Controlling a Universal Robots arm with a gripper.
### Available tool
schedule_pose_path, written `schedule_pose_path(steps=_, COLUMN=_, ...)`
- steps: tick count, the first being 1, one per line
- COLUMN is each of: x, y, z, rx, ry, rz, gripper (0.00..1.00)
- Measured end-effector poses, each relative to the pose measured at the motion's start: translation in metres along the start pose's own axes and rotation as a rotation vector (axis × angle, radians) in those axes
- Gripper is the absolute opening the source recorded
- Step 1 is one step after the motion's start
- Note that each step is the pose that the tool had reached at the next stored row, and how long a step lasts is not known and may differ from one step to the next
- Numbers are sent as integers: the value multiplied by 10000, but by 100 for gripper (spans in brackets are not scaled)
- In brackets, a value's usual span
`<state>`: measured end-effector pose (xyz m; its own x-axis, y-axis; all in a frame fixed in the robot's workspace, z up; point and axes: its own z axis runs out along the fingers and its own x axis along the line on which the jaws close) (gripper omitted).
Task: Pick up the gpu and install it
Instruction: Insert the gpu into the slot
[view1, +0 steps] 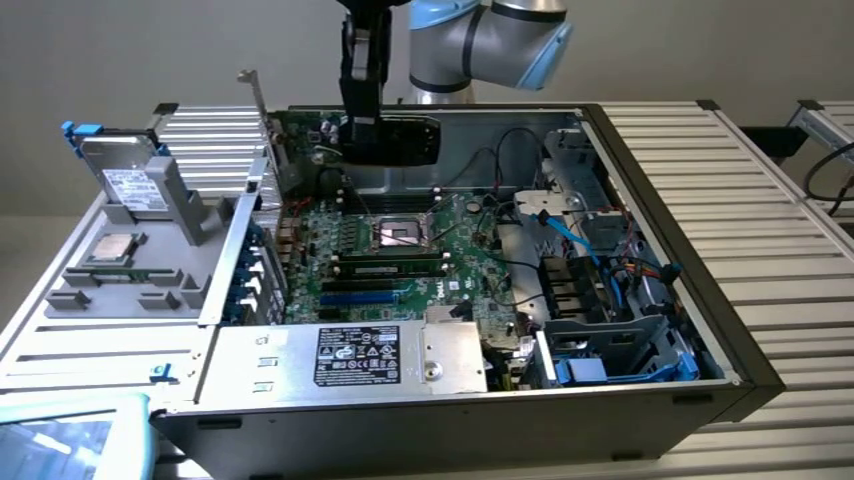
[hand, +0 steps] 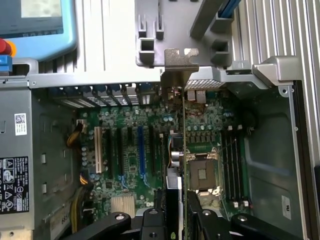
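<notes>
The gpu (view1: 400, 140) hangs on edge above the open computer case, its black cooler facing the camera. A strip of green board shows toward its silver end bracket (view1: 254, 110) at the exterior view's left. My gripper (view1: 360, 128) comes down from above and is shut on the card's upper edge. In the wrist view the gpu (hand: 183, 150) appears edge-on between my two black fingers (hand: 154, 222), its bracket (hand: 180, 62) near the case's rear wall. The card hovers over the motherboard (view1: 387, 260), above the CPU socket (hand: 202, 174) and apart from the blue expansion slot (hand: 141, 150).
Memory sticks (view1: 387, 268) and blue slots (view1: 360, 297) lie on the board. The power supply (view1: 360, 355) sits at the case's rear. A grey fixture (view1: 134, 285) outside the case holds a hard drive (view1: 134, 185) and a CPU (view1: 114, 250). Drive cages and cables (view1: 601, 300) crowd the exterior view's right.
</notes>
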<state>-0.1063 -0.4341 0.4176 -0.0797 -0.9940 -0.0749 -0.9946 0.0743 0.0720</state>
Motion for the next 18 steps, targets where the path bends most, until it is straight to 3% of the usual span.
schedule_pose_path(steps=8, x=71, y=-20, z=141, rx=-7, ry=-81, rz=-5, gripper=28)
schedule_pose_path(steps=18, x=317, y=-52, z=317, rx=-17, ry=-214, rz=-14, gripper=28)
